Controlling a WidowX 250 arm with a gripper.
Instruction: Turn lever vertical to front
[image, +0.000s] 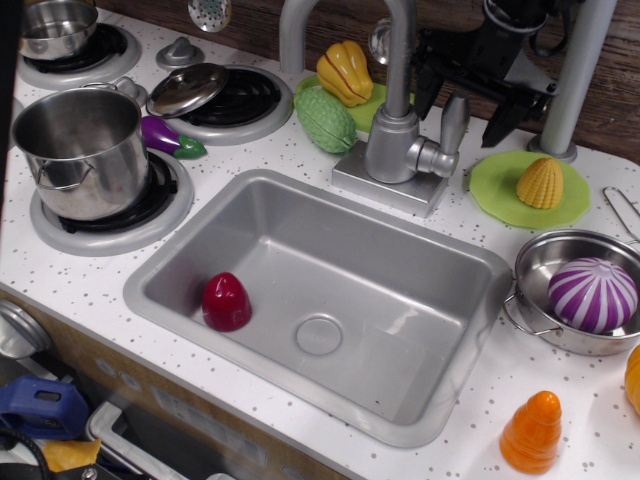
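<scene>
Matte silver-grey, the lever (453, 122) stood upright on a short stub at the right side of the tap body (393, 150), near the back edge of the worktop. We saw its paddle end pointing upward. The black gripper (470, 85) hung just behind and above the lever, apart from it, with its two fingers spread wide and nothing between them. One finger (430, 88) sat to the left of the paddle and the other pointed down toward the green plate (500, 195).

We noted the arched spout (345, 20) rising from the tap body over the sink (470, 330), which occupied the middle of the worktop. A red toy piece (226, 301) lay in the sink basin, toward its left wall. On the green plate, near the back right corner, rested a yellow corn piece (541, 183). A steel bowl (530, 270) at the right edge held a purple striped toy (592, 294). A steel pot (83, 152) stood on the burner at the left edge.
</scene>
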